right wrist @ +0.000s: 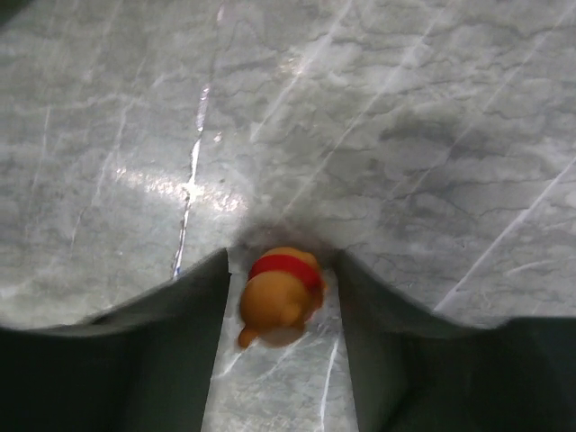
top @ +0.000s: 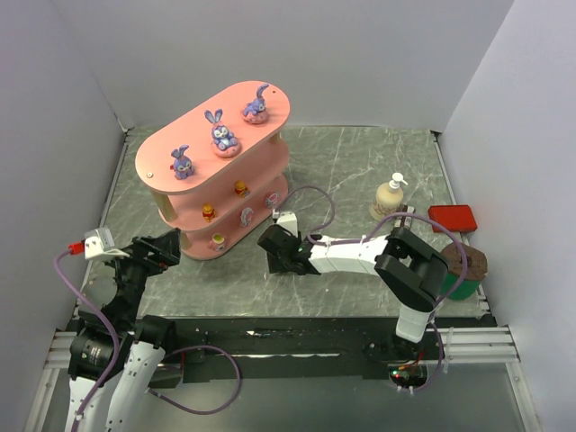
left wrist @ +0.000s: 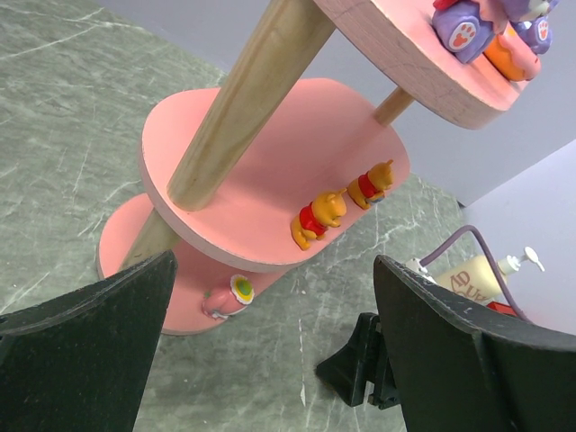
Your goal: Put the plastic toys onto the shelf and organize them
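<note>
My right pincer (right wrist: 283,258) is down at the grey-green marbled table top (top: 360,162), jaws parted, with a small orange plastic bear in a red shirt (right wrist: 279,292) lying on the table between the fingers (right wrist: 180,342). There is a thin gap on each side, so it is not gripped. In the top view the pincer hides the bear; it sits just off the near right end of the tall three-tier shelf with salmon-pink oval boards and pale wooden posts (top: 193,135). My left pincer (top: 171,249) is wide open with nothing in it, raised beside the shelf's near left end and facing it. On the top board are three purple plastic bunnies on pink bases (top: 222,133), spaced in a row. On the middle board are two orange bears (left wrist: 319,219) standing near the front edge, close together. On the bottom board are three small toys (top: 246,216), one seen from the left wrist (left wrist: 227,297). Right of the shelf, well apart, are a cream pump bottle (top: 389,198) and a flat red box (top: 452,218).
</note>
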Controlling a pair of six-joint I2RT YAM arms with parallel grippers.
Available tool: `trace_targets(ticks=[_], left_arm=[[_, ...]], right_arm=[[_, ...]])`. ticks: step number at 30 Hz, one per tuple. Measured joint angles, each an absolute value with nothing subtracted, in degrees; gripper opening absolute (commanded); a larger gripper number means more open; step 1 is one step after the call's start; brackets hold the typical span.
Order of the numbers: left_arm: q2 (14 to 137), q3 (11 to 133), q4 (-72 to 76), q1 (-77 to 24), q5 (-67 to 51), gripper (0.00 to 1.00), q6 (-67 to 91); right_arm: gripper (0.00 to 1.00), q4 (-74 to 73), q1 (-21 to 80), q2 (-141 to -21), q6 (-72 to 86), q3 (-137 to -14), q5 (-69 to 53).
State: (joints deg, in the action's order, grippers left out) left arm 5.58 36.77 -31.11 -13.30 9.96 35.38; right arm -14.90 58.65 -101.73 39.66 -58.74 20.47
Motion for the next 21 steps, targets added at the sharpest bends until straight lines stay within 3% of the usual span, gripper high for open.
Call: trace_targets(ticks=[1, 4, 7, 12, 21], left_arm=[[5.69, 36.77, -31.11, -13.30, 9.96, 0.96, 35.38], [6.11, 36.77, -31.16, -13.30, 9.96, 0.96, 35.38], [6.22, 36.77, -31.16, -13.30, 9.98, 0.96, 35.38], [6.22, 36.77, -31.14, -13.30, 9.98, 0.96, 35.40], [6.22, 36.77, -31.14, -13.30, 9.98, 0.96, 35.38]], right_arm=[[0.79, -14.66, 58.76, -101.73, 39.40, -58.70, 20.43], [0.89, -12.73, 59.11, -101.03, 38.04, -57.41, 20.27], [0.90, -9.26, 59.27, -98.76, 34.81, -54.19, 19.40], [0.89, -0.89, 59.27, -94.48, 24.34, -46.78, 16.25], [0.74, 10.41, 54.61, -90.11, 9.37, -37.82, 4.73]])
